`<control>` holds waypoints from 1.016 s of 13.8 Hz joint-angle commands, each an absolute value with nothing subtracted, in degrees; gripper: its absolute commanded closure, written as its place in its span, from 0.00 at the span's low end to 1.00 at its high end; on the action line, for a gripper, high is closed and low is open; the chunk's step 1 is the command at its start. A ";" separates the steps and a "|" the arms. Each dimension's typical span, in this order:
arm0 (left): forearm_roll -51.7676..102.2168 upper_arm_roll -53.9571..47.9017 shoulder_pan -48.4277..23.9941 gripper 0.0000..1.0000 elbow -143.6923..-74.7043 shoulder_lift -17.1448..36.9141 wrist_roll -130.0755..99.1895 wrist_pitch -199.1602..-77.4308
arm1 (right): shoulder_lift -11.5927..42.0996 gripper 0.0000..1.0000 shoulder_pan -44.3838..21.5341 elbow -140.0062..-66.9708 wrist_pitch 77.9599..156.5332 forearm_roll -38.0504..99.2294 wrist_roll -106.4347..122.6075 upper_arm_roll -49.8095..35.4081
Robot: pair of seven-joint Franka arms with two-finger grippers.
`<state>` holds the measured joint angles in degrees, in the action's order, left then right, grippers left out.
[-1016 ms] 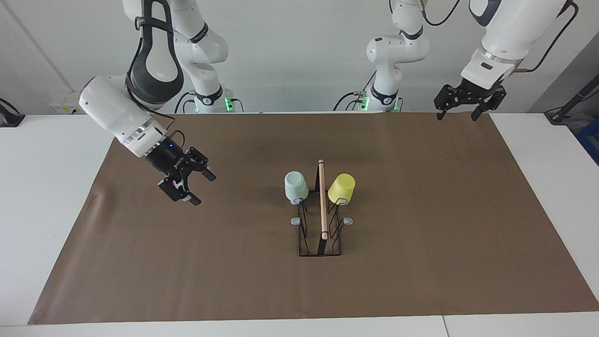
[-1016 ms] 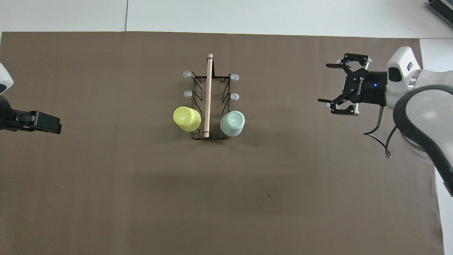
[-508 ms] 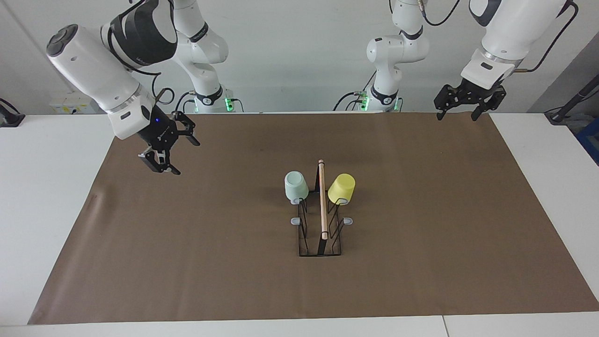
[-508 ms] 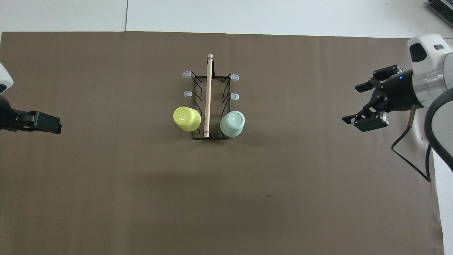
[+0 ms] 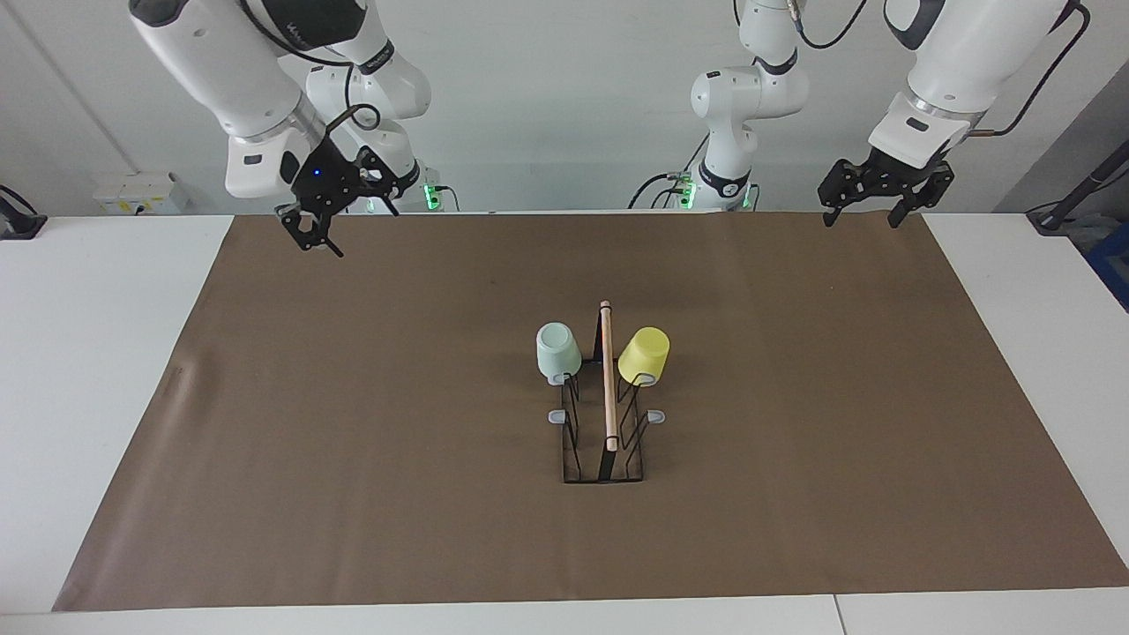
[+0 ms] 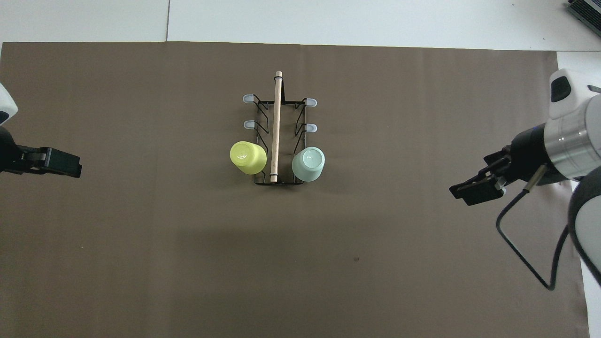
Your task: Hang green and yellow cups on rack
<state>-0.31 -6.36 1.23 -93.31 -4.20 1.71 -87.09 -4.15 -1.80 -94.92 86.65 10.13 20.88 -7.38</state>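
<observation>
While the small black wire rack with the light wooden rod along its top stands where it stood a second ago, near the middle of the brown paper sheet that covers the white desk, the right hand has changed place: a second ago it hung low over the sheet toward the right arm's end of the desk, half a second ago it was higher and closer to its base, and now it is raised over the sheet's edge by the robots, its fingers spread and holding nothing. The left hand has not moved in that time; it waits over the corner of the sheet at the left arm's end, released and empty too. The pale mint green plastic cup sits mouth-down on a prong of the rack on the side toward the right arm, and the bright yellow plastic cup sits likewise on a prong on the side toward the left arm, both at the end of the rack nearest the robots; neither has shifted. I judge from this that the hanging is done: both cups are on the rack, both hands are free and well apart from it, and the right arm's retreat looks like a return to rest, not a reach for anything.
</observation>
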 commanded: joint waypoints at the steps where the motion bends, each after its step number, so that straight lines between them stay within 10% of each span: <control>1: 0.44 -6.77 1.93 0.00 -93.16 -4.39 2.29 -86.13 | -6.59 0.00 -9.82 -95.54 84.64 6.33 8.55 -3.09; 14: 0.44 -6.77 1.93 0.00 -93.16 -4.39 2.29 -86.13 | -5.80 0.00 -7.57 -97.82 91.05 1.93 5.20 3.69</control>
<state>-0.31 -6.36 1.23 -93.31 -4.20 1.71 -87.06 -6.19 -10.08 -97.17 89.76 2.98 7.07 4.74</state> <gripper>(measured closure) 0.000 0.000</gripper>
